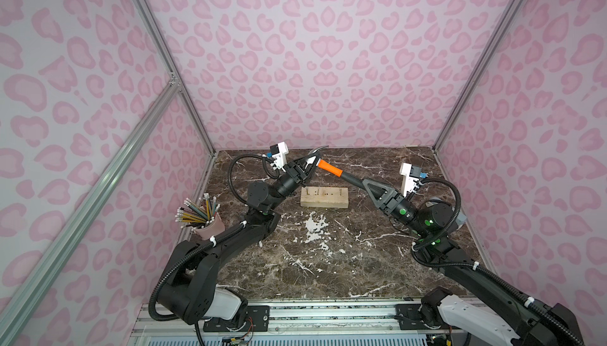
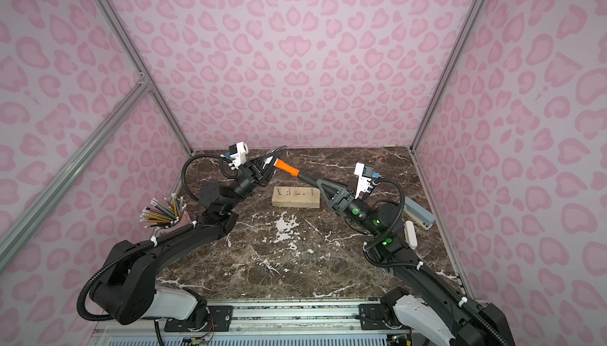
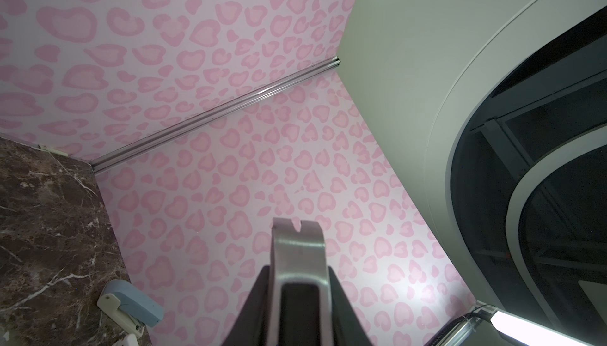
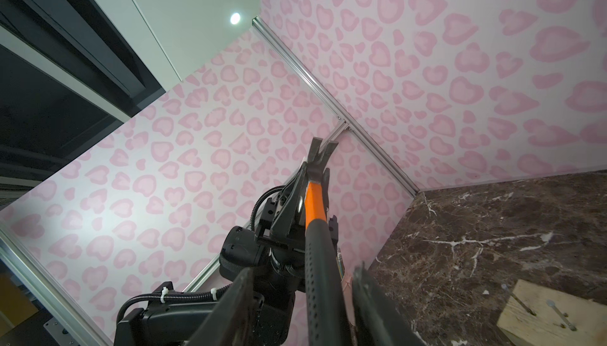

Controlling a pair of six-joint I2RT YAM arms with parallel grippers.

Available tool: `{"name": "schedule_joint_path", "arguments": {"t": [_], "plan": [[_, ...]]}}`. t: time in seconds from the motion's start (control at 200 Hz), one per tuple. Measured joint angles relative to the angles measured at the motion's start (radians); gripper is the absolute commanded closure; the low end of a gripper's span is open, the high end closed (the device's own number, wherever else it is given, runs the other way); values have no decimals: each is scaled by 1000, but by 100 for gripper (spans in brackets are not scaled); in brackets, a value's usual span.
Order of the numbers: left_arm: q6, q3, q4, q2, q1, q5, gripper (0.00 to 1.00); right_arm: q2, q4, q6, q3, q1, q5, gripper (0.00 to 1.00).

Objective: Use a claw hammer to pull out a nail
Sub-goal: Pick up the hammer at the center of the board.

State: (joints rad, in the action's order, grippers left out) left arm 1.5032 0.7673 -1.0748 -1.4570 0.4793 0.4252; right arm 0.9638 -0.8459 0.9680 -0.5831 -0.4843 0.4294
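Note:
The claw hammer (image 1: pixel 329 167) hangs in the air over the back of the table, silver head to the left, orange collar and black shaft slanting down to the right. My left gripper (image 1: pixel 308 163) is shut on its steel head (image 3: pixel 297 255), with the forked claw sticking out beyond the fingers. My right gripper (image 1: pixel 363 182) straddles the black shaft (image 4: pixel 320 278); its fingers (image 4: pixel 368 295) stand apart from the shaft on both sides, so it is open. A pale wooden block (image 1: pixel 324 198) lies below, with several nails (image 4: pixel 520 300) standing in its top.
A pink cup of pencils (image 1: pixel 207 226) stands at the left edge beside my left arm. A grey-blue stapler (image 2: pixel 418 216) lies by the right wall behind my right arm. Patterned walls close in the marble table (image 1: pixel 328 262) on three sides.

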Motion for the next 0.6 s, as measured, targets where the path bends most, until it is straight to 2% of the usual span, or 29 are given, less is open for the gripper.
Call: {"name": "schedule_joint_path", "arguments": {"t": [0.09,0.17,0.265,0.325,0.505,0.6], "plan": [[0,-3,-6,0,2,-12,97,13,-3,0,-10,-2,-5,59],[0,-3,-14,0,3,-20,97,20,-2,0,-17,-2,-11,67],[6,-4,-20,0,5,-28,97,27,-2,-1,-26,-2,-15,69],[6,-4,-21,0,5,-31,97,29,-2,-1,-26,-2,-14,73],[16,-13,-24,0,5,-44,97,34,5,-5,-32,-2,-13,55],[22,-19,-29,-2,6,-50,97,31,13,-5,-31,-2,-12,56]]}}
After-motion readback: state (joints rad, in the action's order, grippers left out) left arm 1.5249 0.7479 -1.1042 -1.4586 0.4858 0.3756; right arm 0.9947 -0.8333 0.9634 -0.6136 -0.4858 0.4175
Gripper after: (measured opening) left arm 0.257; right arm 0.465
